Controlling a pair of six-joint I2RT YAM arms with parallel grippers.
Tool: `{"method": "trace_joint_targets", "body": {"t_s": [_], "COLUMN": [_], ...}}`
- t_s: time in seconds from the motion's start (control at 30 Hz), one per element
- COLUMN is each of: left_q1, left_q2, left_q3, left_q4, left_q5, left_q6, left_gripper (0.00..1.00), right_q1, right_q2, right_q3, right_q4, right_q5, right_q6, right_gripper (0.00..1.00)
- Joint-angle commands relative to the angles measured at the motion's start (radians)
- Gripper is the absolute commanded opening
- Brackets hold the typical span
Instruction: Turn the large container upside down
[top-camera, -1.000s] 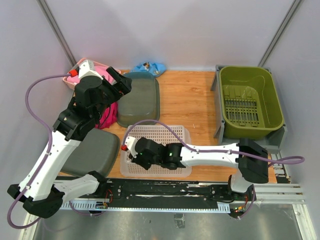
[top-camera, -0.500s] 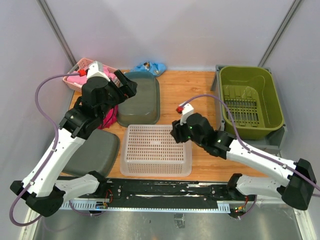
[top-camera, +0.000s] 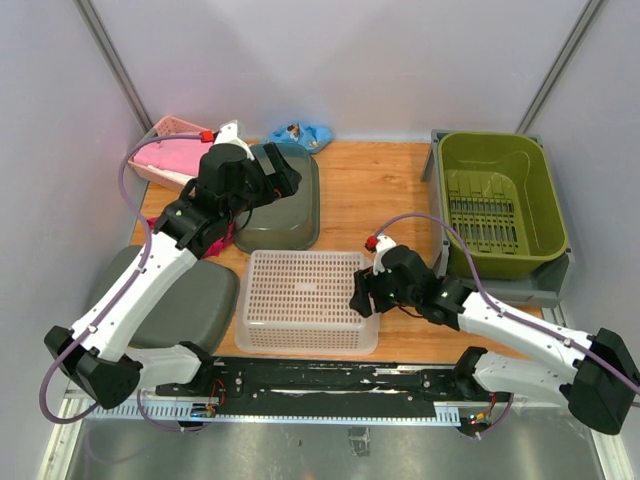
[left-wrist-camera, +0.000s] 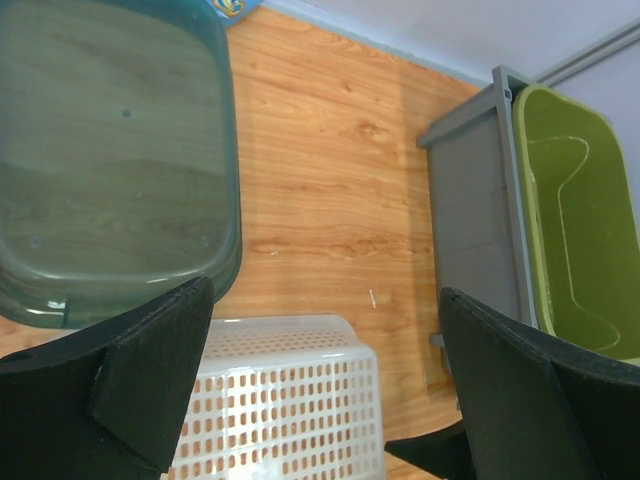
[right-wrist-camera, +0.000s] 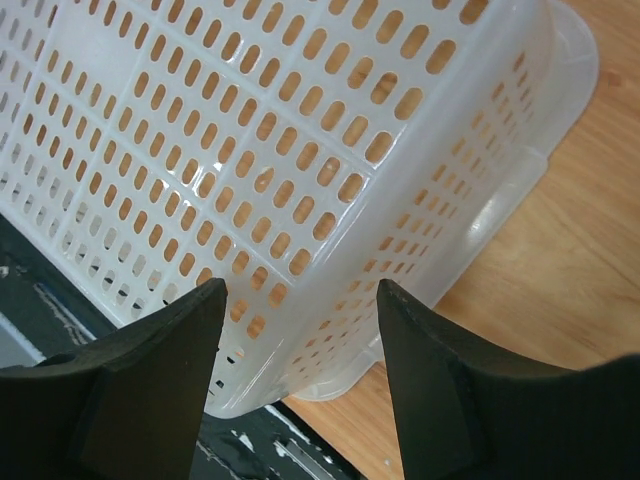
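We see one grey crate (top-camera: 437, 220) standing upright at the right edge of the desk (top-camera: 380, 200), with one green bin (top-camera: 490, 150) sitting inside it. To its left, at the front, lies one white mesh basket (top-camera: 310, 300). One dark tub (top-camera: 280, 215) lies behind that, and one pink basket (top-camera: 170, 124) sits at the far left. Our right gripper (top-camera: 360, 298) hangs at the mesh basket's right edge, fingers apart and empty. Our left gripper (top-camera: 285, 178) hangs over the tub, likewise spread and empty. Both are apart from the crate.
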Motion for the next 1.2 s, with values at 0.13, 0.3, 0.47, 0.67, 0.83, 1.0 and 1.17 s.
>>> {"method": "trace_joint_targets", "body": {"t_s": [0.13,0.3,0.47,0.67,0.83,1.0,1.17], "left_q1": [0.003,0.003,-0.046,-0.167,-0.231,-0.255,-0.259], "left_q2": [0.025,0.023,0.068,0.186,0.281,0.316,0.320], "left_q3": [-0.009,-0.016,0.016,0.072,0.071,0.070,0.069], "left_q4": [0.050,0.051,0.048,0.048,0.048,0.049,0.049], "left_q5": [0.049,0.052,0.031,0.020,0.072,0.103,0.112], "left_q6": [0.031,0.045,0.078,0.134,0.156,0.153,0.157], "left_gripper": [0.99,0.99,0.99,0.99,0.99,0.99,0.99], "right_q1": [-0.009,-0.043,-0.215,-0.573,-0.699,-0.744,-0.806], "right_q2": [0.108,0.003,-0.104,0.016,0.217,0.350,0.442], "right_q3": [0.110,0.193,0.320,0.510,0.656,0.730,0.759], "right_q4": [0.040,-0.179,-0.253,-0.330,-0.376,-0.365,-0.325], "right_q5": [-0.155,0.147,0.429,0.405,0.291,0.204,0.108], "right_q6": [0.001,-0.103,-0.188,-0.139,-0.190,-0.216,-0.205], "right_gripper": [0.64,0.68,0.78,0.75,0.74,0.68,0.48]}}
